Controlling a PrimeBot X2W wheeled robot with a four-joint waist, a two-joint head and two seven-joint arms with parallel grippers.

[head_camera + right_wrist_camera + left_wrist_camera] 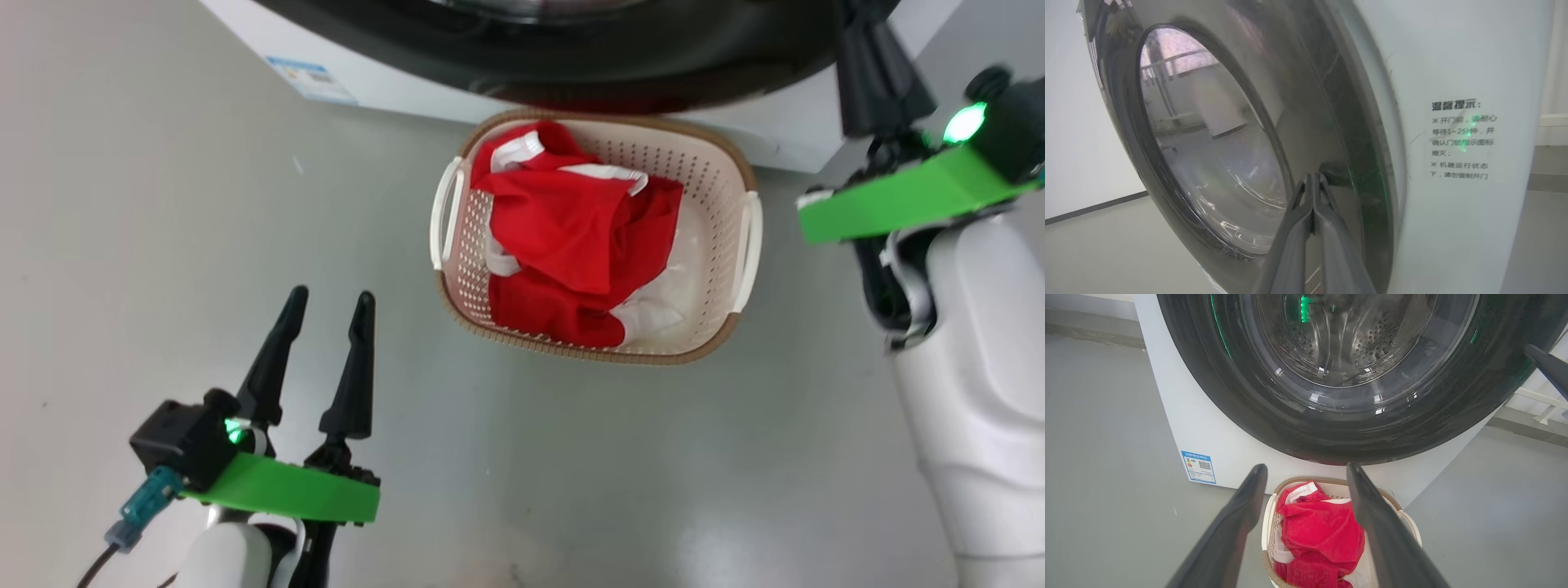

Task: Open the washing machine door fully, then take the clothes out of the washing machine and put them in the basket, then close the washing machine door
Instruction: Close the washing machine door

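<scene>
The washing machine [1180, 416] is a white box, and the washing machine door [1331, 428] lies against its front, black rim around a glass bowl. The steel drum shows through the glass. On the floor just in front stands the basket [710, 188], with the red and white clothes [571, 237] piled inside. My left gripper [331, 298] is open and holds nothing, well above the floor to the left of the basket. My right gripper [1313, 177] is shut on nothing, its tips at the door's black rim [1339, 122] near the right edge, touching it or nearly so.
Grey floor [163, 204] surrounds the basket, with open room to its left and in front. A blue label [1199, 467] sits low on the machine's front and printed text [1461, 139] beside the door. A white wall and baseboard run behind.
</scene>
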